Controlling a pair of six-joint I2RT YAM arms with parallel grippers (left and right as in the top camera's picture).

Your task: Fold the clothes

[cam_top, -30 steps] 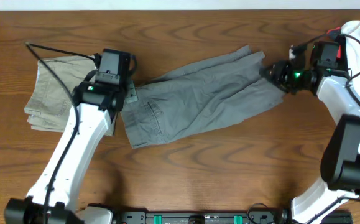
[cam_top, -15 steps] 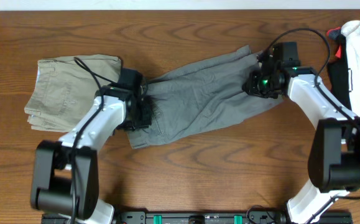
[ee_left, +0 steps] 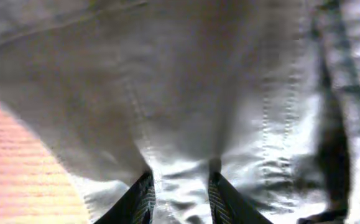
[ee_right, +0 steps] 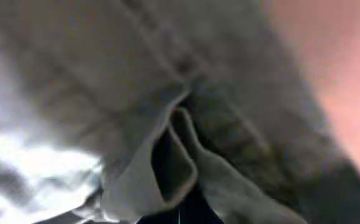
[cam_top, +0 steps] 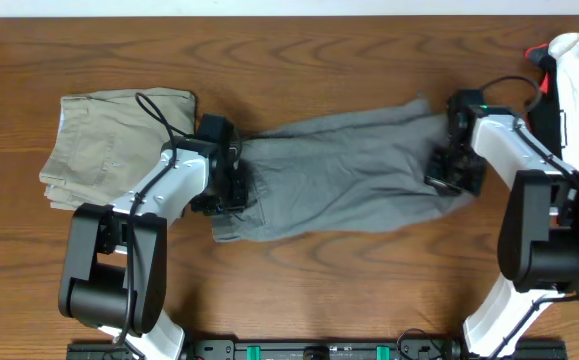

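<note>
The clothes, a pair of medium-grey shorts [cam_top: 339,180], lie spread across the middle of the wooden table. My left gripper [cam_top: 231,188] sits on their left, waistband end. In the left wrist view its two dark fingers [ee_left: 143,198] stand apart at the seamed grey cloth [ee_left: 186,112], so the left gripper [ee_left: 180,182] is part open. My right gripper [cam_top: 447,172] rests on the right leg end. The blurred right wrist view shows a fold of grey cloth [ee_right: 136,180] rising from the right gripper [ee_right: 180,210], which is shut on the fabric.
A paler beige pair of shorts [cam_top: 109,145] lies folded at the left, beside my left arm. A white-and-black garment with a red bit [cam_top: 574,70] sits at the far right edge. Bare wood [cam_top: 319,290] runs along the front of the table.
My right gripper has closed and moved down and to the right, pulling the leg end with it. The grey shorts now lie straighter. The left gripper has stayed at the waistband.
</note>
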